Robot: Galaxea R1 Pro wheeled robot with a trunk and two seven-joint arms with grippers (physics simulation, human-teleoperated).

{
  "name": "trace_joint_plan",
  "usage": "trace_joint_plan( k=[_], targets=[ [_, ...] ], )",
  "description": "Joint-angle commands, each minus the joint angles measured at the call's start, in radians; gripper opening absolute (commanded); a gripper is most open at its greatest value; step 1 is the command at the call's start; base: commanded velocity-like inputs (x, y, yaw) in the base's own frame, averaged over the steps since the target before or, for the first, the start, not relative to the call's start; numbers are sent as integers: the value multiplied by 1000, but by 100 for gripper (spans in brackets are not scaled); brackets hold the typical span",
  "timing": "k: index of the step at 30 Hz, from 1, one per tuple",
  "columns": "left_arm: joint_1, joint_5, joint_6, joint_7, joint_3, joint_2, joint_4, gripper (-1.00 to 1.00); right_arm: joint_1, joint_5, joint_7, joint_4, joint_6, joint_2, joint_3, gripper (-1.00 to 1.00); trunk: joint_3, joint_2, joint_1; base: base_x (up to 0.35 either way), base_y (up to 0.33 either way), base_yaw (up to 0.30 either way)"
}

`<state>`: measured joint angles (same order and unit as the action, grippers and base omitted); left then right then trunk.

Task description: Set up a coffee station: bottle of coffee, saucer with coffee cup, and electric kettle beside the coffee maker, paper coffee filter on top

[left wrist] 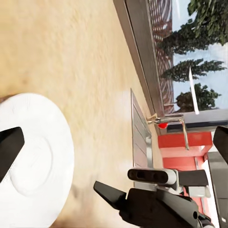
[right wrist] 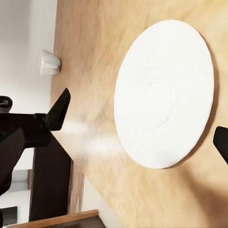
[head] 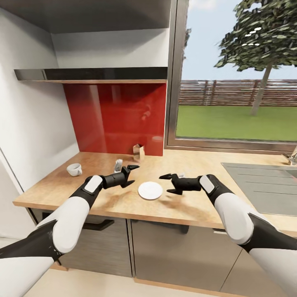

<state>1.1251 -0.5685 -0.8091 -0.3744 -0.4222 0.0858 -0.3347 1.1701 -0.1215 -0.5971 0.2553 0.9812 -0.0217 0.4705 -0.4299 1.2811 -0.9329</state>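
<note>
The white saucer (head: pixel 150 190) lies flat on the light-wood countertop (head: pixel 189 208), between my two grippers. My left gripper (head: pixel 131 175) hovers open just left of it, and the saucer (left wrist: pixel 33 156) fills the near part of the left wrist view. Just right of the saucer, my right gripper (head: pixel 168 184) is open too and holds nothing, with the saucer (right wrist: pixel 164 92) close below it. The white coffee cup (head: pixel 74 169) stands at the far left of the counter. A folded paper coffee filter (head: pixel 139 152) stands by the red backsplash. The coffee maker, bottle of coffee and electric kettle are out of view.
A small pale shaker-like object (head: pixel 119 166) stands just behind my left gripper. A steel sink (head: pixel 264 185) with a faucet (head: pixel 291 159) takes up the counter's right end. A dark shelf (head: pixel 90 74) hangs above the red backsplash (head: pixel 115 117). A white wall bounds the left.
</note>
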Motion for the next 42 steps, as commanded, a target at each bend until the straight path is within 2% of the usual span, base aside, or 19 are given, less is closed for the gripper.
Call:
trace_joint_plan(
  k=[1,11,15,18,28,42],
  targets=[
    [1,4,-7,0,-7,-2,6,100,0,-9,6,1,7,-3,0,100,-1,1,0,0,0,0],
    [1,5,-6,2,-6,-17,55,100,-1,-7,9,0,5,-13,0,100,-1,1,0,0,0,0],
    [0,6,36,2,-6,-23,91,100,-3,-4,11,-26,-61,-17,0,100,-1,1,0,0,0,0],
    [0,7,54,1,-6,-28,102,100,-4,-3,18,-49,-78,-17,-1,100,-1,1,0,0,0,0],
    [1,38,72,-1,-6,-33,113,100,-4,-8,73,-73,-110,-17,0,100,-1,1,0,0,0,0],
    [0,41,73,-3,-6,-34,114,100,-4,-10,82,-76,-114,-17,-1,100,-1,1,0,62,0,0]
  ],
)
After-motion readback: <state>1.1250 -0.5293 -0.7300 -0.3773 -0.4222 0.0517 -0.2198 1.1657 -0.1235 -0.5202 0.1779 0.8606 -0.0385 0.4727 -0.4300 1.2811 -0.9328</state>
